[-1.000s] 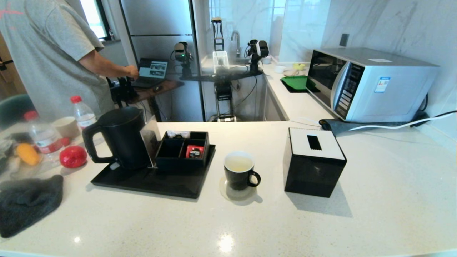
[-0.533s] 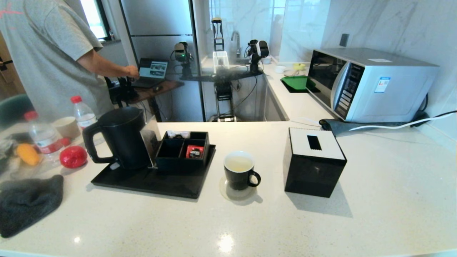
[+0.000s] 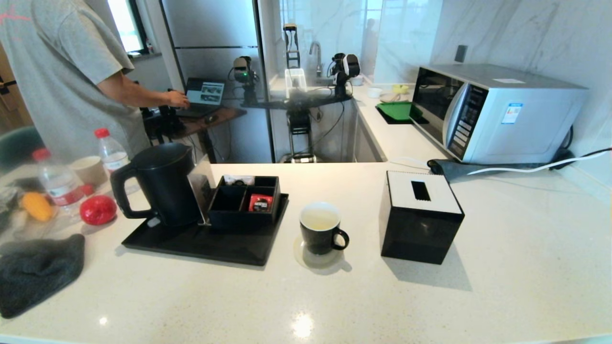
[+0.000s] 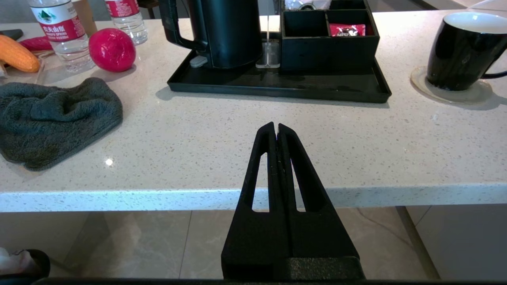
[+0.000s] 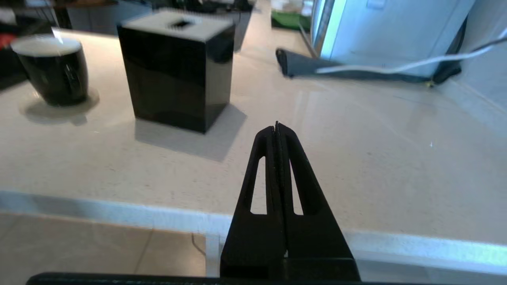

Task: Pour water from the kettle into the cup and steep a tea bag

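Note:
The black kettle (image 3: pixel 162 184) stands upright on the left of a black tray (image 3: pixel 191 243), its handle facing left; the left wrist view shows the kettle (image 4: pixel 229 31) too. The black cup (image 3: pixel 320 228) with white inside sits on a clear coaster right of the tray, also as cup (image 4: pixel 463 47) and cup (image 5: pixel 51 69). No tea bag or water is discernible. My left gripper (image 4: pixel 276 126) is shut and empty, held before the counter's front edge. My right gripper (image 5: pixel 276 126) is likewise shut and empty, near the front edge, right of the black box. Neither arm shows in the head view.
A black divided box (image 3: pixel 244 200) on the tray holds a red sachet (image 3: pixel 260 203). A black tissue box (image 3: pixel 418 217) stands right of the cup. A grey cloth (image 3: pixel 33 272), red ball (image 3: pixel 98 209), bottles (image 3: pixel 57 181) and paper cup (image 3: pixel 88 169) sit left. A microwave (image 3: pixel 492 112) stands back right. A person (image 3: pixel 62 71) is behind.
The person's arm behind the counter has shifted slightly, and my right gripper has moved down and sideways. The kettle, cup and left gripper stay still.

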Controlling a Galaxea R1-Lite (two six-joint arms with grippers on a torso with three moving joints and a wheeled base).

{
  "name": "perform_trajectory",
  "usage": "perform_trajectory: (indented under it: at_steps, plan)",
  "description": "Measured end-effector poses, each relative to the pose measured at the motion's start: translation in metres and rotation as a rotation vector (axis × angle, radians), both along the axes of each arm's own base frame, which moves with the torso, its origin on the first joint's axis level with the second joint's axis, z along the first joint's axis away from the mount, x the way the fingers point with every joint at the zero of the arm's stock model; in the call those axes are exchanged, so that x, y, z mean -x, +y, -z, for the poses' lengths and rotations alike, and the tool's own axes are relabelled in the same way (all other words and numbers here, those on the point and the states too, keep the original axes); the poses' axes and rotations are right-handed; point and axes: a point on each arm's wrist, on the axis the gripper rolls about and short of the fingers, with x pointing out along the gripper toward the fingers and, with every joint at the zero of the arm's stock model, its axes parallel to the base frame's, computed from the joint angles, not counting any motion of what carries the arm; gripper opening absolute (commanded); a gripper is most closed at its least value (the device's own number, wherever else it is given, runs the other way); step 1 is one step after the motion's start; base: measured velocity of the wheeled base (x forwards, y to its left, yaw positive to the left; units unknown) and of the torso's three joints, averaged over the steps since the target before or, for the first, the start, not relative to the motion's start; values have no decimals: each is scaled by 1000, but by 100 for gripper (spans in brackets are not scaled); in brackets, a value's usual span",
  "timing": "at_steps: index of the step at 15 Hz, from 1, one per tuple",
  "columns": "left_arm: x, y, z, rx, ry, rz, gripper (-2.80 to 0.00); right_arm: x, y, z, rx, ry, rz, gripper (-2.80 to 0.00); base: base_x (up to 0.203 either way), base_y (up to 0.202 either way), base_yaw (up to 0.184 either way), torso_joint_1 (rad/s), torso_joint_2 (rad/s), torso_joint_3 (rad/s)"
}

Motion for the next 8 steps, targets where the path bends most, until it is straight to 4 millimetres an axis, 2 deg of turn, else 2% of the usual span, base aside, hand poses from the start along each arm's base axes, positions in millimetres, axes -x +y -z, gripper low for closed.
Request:
perform_trajectory:
  at_steps: [3,8]
  plan:
    - [0,0,0,0,0,0,-280,1,0,19,9,144,8,-280,0,0,0,0,0,0]
    - [0,0,0,0,0,0,-280,1,0,19,-9,138,6,-280,0,0,0,0,0,0]
